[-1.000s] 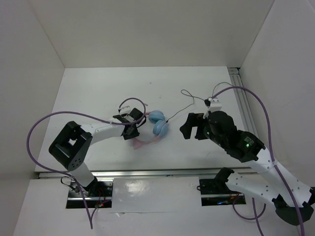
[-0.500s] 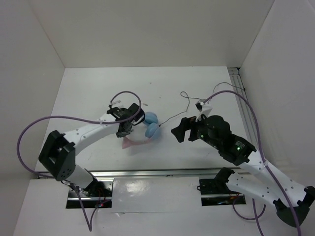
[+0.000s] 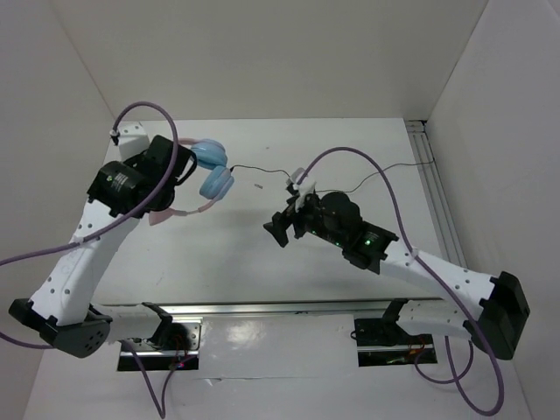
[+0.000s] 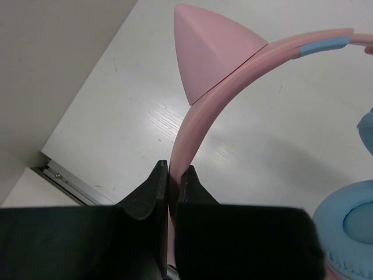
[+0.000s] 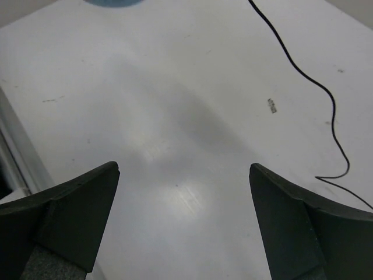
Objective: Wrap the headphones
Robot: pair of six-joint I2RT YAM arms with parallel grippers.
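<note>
The matte white table (image 3: 219,262) fills the middle of the overhead view. The left arm (image 3: 74,258) climbs the left edge, bent at the elbow. Its left gripper (image 4: 173,175) is clenched on the smooth pink headband (image 4: 233,67) of the headphones (image 3: 210,171), at upper left, which have round light-blue cups (image 3: 216,184) and a pointed cat ear (image 4: 210,52). The right arm (image 3: 437,271) reaches from lower right toward centre, with the right gripper (image 5: 183,169) spread wide and holding nothing. The thin black cord (image 3: 262,170) trails rightward.

left arm (image 3: 77,254): white links, black joints | right arm (image 3: 437,273): same, green light | cables (image 3: 346,150): purple | right gripper fingers (image 5: 70,216): black
</note>
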